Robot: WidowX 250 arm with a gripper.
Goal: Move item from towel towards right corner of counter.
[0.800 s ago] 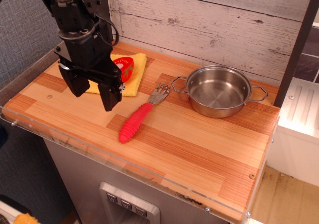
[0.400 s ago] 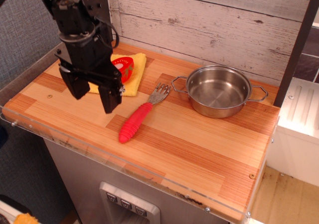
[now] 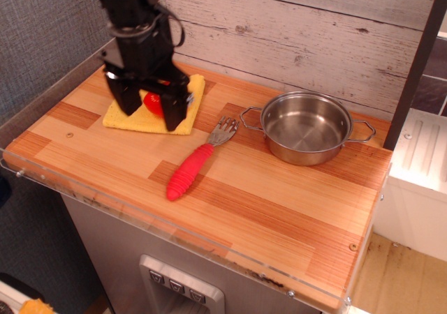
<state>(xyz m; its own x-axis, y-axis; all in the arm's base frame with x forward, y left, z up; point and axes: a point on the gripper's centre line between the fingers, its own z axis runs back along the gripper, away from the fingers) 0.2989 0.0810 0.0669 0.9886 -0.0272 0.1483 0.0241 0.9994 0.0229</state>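
Observation:
The red half-round item (image 3: pixel 153 103) lies on the yellow towel (image 3: pixel 133 121) at the back left of the striped wooden counter (image 3: pixel 279 209). My black gripper (image 3: pixel 151 116) hangs over the towel, open, with its fingers still above and in front of the item. The item shows only partly between the fingers. I cannot tell whether the fingers touch it.
A red-handled fork (image 3: pixel 198 162) lies in front of the towel, towards the middle. A steel pot (image 3: pixel 305 127) with two handles stands at the back right. A whitewashed plank wall runs behind the counter. A clear plastic rim (image 3: pixel 174 238) lines the front edge.
My gripper has moved back and right, from in front of the towel to over it. It is still above and short of the item. The item, fork and pot have not moved.

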